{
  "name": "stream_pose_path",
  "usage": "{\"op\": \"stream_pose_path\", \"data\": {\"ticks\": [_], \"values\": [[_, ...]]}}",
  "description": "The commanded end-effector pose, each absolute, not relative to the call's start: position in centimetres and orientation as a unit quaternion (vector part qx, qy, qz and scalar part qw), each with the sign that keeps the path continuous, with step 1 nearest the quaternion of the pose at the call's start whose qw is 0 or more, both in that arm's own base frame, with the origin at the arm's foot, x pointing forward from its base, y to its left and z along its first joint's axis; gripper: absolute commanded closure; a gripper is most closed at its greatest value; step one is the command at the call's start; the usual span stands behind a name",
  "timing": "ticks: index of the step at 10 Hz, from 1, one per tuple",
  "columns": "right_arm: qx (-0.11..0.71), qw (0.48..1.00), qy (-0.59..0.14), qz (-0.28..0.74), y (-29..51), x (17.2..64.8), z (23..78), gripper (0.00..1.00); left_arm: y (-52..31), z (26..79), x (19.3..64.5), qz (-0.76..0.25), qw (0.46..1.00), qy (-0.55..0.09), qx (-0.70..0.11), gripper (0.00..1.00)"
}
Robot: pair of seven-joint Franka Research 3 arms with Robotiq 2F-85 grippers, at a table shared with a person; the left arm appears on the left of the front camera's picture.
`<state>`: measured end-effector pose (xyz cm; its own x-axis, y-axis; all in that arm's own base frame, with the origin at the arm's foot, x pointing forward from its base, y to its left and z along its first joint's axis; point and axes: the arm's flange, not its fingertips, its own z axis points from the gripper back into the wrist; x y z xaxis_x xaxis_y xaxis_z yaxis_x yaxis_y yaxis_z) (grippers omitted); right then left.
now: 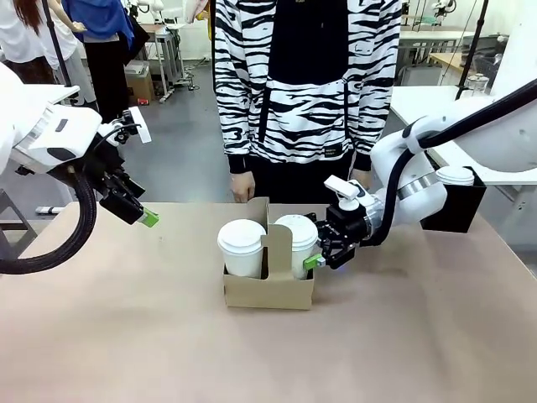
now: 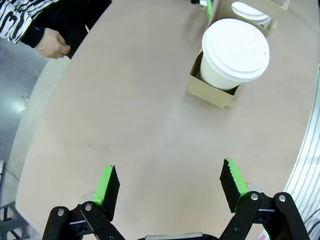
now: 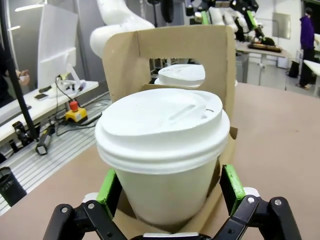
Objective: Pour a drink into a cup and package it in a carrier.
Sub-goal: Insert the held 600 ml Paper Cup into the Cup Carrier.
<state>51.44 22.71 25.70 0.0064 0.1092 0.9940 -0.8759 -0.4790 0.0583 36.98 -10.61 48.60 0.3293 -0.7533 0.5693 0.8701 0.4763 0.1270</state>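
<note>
Brown cardboard drink carrier [image 1: 268,290] with an upright centre handle panel sits mid-table and holds two plain white lidded paper cups: one [image 1: 242,248] in the left hole, the other [image 1: 296,243] in the right. Right gripper [image 1: 322,252] stands at 3 o'clock of the right cup, level with its wall, green pads [image 3: 231,181] straddling the cup [image 3: 162,155] but spread apart with gaps visible, so no grip is judged. Cup axis is upright. Left gripper [image 1: 144,217], jaws wide and empty, hovers well apart at 9 o'clock. Right arm is clearly nearer for any further handling.
</note>
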Motion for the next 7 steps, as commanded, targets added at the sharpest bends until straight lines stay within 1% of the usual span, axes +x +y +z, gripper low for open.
{"op": "stream_pose_path", "data": {"ticks": [1, 3, 4, 5, 6, 7], "values": [[0.569, 0.407, -0.334, 0.631, 20.0, 51.2, 26.8, 0.00, -10.7, 48.7, 37.0, -0.496, 0.812, -0.289, -0.108, 0.00], [0.548, 0.454, -0.336, 0.617, 16.2, 52.1, 28.2, 0.00, -10.7, 48.7, 37.0, -0.496, 0.812, -0.289, -0.108, 0.00], [0.531, 0.497, -0.332, 0.601, 13.9, 52.0, 29.2, 0.00, -10.7, 48.7, 37.0, -0.496, 0.812, -0.289, -0.108, 0.00], [0.509, 0.564, -0.325, 0.564, 11.1, 51.2, 30.4, 0.00, -10.7, 48.7, 37.0, -0.496, 0.812, -0.289, -0.108, 0.00], [0.488, 0.651, -0.296, 0.501, 7.5, 49.4, 31.9, 0.00, -10.7, 48.7, 37.0, -0.496, 0.812, -0.289, -0.108, 0.00], [0.462, 0.709, -0.295, 0.444, 4.5, 47.5, 33.0, 0.00, -10.7, 48.7, 37.0, -0.496, 0.812, -0.289, -0.108, 0.00]]}}
